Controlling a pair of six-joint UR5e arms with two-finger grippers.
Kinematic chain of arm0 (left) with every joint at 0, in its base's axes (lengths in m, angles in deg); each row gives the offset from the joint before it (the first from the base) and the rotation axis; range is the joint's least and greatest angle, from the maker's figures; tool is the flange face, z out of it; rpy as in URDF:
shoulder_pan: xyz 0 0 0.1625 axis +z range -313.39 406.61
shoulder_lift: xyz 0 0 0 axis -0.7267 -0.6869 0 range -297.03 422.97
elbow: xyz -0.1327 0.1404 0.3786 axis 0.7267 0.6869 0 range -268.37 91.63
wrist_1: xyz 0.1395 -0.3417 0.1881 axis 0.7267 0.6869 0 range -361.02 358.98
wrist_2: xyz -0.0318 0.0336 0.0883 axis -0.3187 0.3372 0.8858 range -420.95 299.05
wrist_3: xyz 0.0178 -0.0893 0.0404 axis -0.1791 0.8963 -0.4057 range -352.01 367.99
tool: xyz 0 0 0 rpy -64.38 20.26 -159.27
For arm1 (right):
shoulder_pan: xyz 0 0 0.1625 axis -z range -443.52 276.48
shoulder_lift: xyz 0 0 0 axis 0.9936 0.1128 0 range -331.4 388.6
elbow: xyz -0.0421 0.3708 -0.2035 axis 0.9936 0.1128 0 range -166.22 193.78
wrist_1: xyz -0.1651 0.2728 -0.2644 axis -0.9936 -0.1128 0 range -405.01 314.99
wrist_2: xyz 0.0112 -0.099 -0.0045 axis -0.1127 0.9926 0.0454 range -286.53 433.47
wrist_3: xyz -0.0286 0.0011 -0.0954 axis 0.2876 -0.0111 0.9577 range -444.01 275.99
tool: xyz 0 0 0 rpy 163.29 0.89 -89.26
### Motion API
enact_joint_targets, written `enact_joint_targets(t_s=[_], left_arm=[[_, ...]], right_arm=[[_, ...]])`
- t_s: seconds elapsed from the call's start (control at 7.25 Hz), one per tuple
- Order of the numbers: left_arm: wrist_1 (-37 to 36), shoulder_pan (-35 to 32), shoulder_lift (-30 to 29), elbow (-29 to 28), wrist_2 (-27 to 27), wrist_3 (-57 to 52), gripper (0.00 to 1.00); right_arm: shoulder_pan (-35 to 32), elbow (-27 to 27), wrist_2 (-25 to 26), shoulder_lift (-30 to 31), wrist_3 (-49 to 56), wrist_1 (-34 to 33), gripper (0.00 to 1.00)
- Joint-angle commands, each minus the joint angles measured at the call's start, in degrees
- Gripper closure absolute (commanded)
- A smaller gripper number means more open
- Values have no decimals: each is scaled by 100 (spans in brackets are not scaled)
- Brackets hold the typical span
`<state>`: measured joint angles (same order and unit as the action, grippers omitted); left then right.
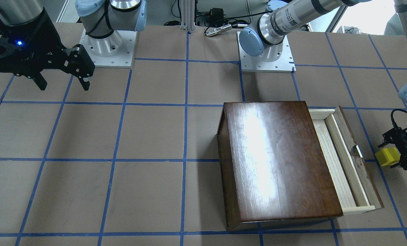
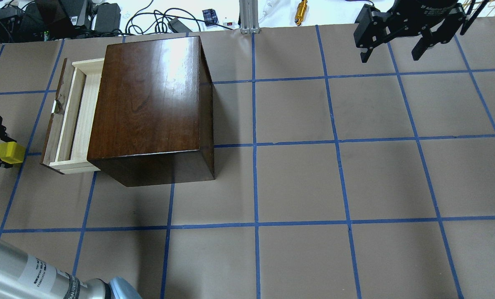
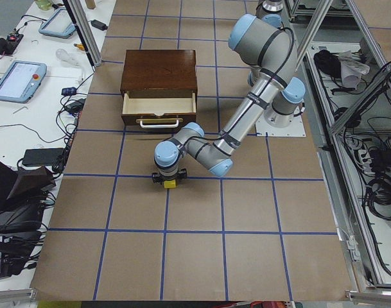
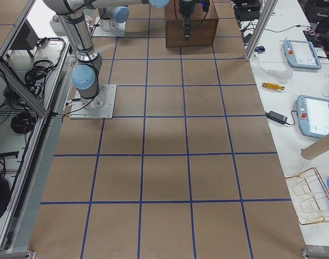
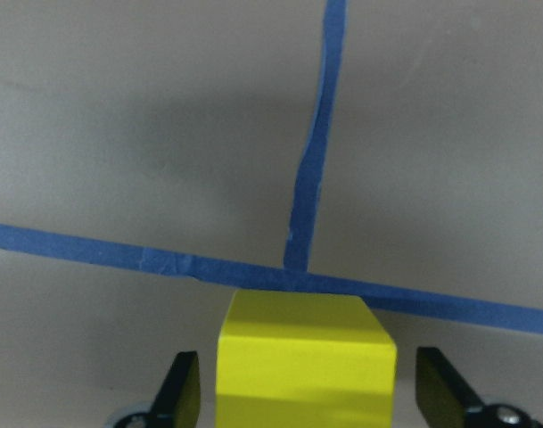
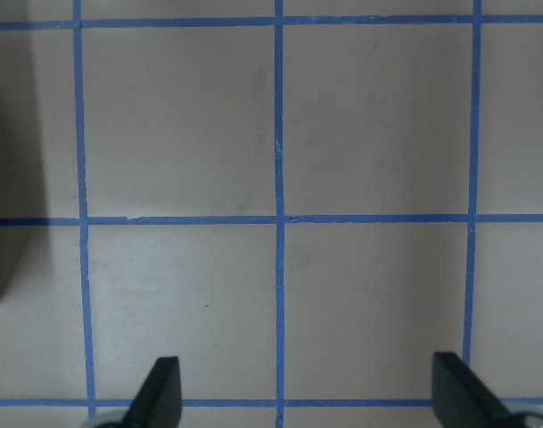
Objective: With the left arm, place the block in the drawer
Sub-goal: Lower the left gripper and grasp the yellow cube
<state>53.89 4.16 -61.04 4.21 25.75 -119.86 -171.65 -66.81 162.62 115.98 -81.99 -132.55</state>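
1. One block (image 1: 388, 157), yellow. It sits on the table (image 1: 148, 136) out in front of the drawer (image 1: 333, 160), near its dark front panel but not touching it.
2. One box (image 1: 278, 160), with one drawer pulled partly out.
3. Two arms, two grippers.
4. The left gripper (image 1: 399, 152) is down at the block. Its fingers (image 5: 184, 392) are spread and stand one on each side of the block.
5. The right gripper (image 1: 64, 85) hangs above the table well away from the box, its jaws wide apart and holding nothing.
6. Only the left wrist view shows a thin gap between each finger and the block. It also shows the block lying against a crossing of blue tape (image 5: 316, 178).
7. In the front-facing and overhead views the left gripper is cut off by the frame edge.
8. The exterior left view shows the whole left arm (image 3: 246, 115) bent down to the block, the drawer's pale inside, and the pull (image 3: 158, 121) as a bar.
9. In the exterior right view the block is beyond the top edge of the frame.
10. The right wrist view shows only taped table between two fingertips.
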Motion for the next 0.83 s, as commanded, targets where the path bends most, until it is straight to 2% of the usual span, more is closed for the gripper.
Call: enact_joint_targets(t_s=[0.0, 0.14, 0.28, 0.41, 0.55, 0.69], left_arm=[[-6, 0, -18, 6, 5, 6, 36], [-6, 0, -18, -3, 31, 24, 57], [-6, 0, -9, -3, 40, 41, 70], [-6, 0, -9, -3, 49, 50, 88], [-6, 0, 0, -11, 40, 50, 100], [-6, 0, 17, -20, 49, 59, 100]], right_arm=[[-3, 0, 6, 7, 0, 0, 0], [6, 0, 6, -2, 0, 0, 0], [-3, 0, 6, 7, 0, 0, 0], [6, 0, -2, 7, 0, 0, 0], [6, 0, 6, 7, 0, 0, 0], [-3, 0, -2, -2, 0, 0, 0]])
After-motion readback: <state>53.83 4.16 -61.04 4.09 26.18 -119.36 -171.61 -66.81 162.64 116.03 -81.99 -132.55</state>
